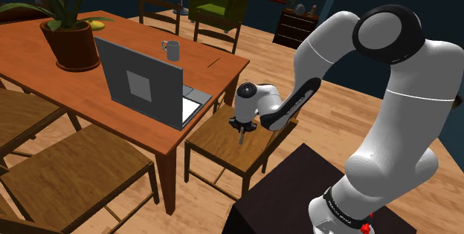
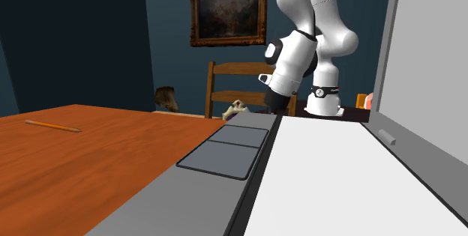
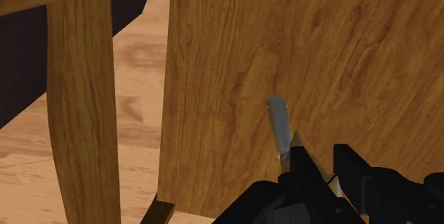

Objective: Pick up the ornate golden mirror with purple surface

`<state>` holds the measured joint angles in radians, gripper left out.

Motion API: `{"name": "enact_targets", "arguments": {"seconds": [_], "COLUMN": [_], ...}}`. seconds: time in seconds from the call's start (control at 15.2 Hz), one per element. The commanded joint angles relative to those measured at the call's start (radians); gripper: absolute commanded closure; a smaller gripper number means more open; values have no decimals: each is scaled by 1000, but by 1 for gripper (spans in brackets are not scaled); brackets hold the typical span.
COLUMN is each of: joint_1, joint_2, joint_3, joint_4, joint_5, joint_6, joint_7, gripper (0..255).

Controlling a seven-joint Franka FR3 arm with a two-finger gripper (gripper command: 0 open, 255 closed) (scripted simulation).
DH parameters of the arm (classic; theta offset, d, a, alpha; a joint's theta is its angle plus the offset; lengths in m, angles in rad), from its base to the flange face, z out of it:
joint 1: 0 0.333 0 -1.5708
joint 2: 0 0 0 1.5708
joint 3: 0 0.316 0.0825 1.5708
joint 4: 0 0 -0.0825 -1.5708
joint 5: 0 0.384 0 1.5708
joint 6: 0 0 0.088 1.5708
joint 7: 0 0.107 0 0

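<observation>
Mirror (image 3: 279, 121) clamped between 2 narrowly parted black fingers of gripper (image 3: 324, 160); we see its grey handle jutting over wooden chair seat (image 3: 284, 38).

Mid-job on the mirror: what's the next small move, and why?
Probably a short straight lift. The gripper looks shut on the mirror, whose grey handle sticks out past the fingertips; in the shoulder view it hangs low over the wooden chair seat, so raising it should gain clearance before any carry.

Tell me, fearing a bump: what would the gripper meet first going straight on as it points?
Probably the wooden chair seat below the gripper, reached first by the slim grey thing it holds; depth unclear.
</observation>
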<state>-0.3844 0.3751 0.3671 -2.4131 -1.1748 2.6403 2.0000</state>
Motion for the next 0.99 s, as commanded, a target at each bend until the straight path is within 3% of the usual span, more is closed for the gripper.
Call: {"name": "enact_targets", "arguments": {"seconds": [0.0, 0.92], "joint_1": [-13, -76], "joint_2": [-26, -236], "joint_3": [8, 106], "joint_4": [-21, -89], "joint_5": [29, 323], "joint_6": [-3, -45], "joint_7": [-28, -283], "gripper": [255, 255]}}
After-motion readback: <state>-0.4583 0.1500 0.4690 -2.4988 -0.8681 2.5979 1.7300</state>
